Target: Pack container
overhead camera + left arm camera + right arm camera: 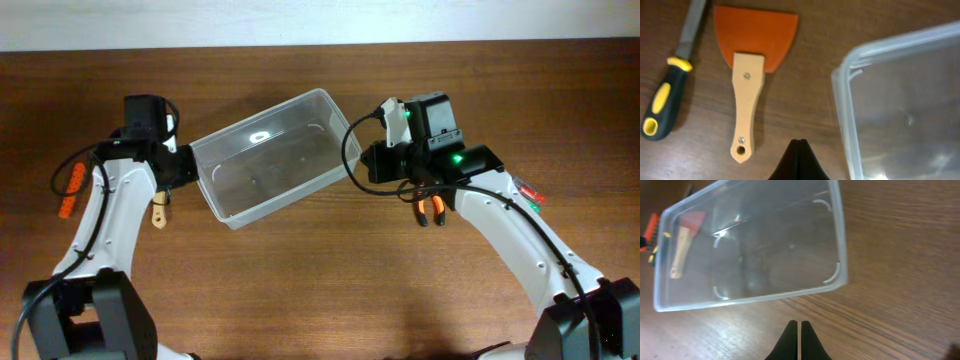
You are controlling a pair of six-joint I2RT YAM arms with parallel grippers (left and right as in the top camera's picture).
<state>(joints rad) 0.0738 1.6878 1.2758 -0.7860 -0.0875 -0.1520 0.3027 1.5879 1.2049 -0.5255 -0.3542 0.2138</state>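
Note:
The container (268, 160) is a clear plastic bin lying empty and askew at the table's middle. My left gripper (190, 168) is shut and empty right beside its left end; in the left wrist view the shut jaws (800, 143) sit just left of the bin's rim (842, 107). My right gripper (364, 160) is shut and empty just off the bin's right end; in the right wrist view the jaws (798, 325) hover over bare wood a little short of the bin's rim (841, 245).
A scraper with an orange blade and wooden handle (751, 75) lies left of the bin, also in the overhead view (159, 211). A black-and-yellow-handled file (665, 102) lies beside it. An orange tool (68, 190) is far left. Orange-handled pliers (432, 209) lie under the right arm.

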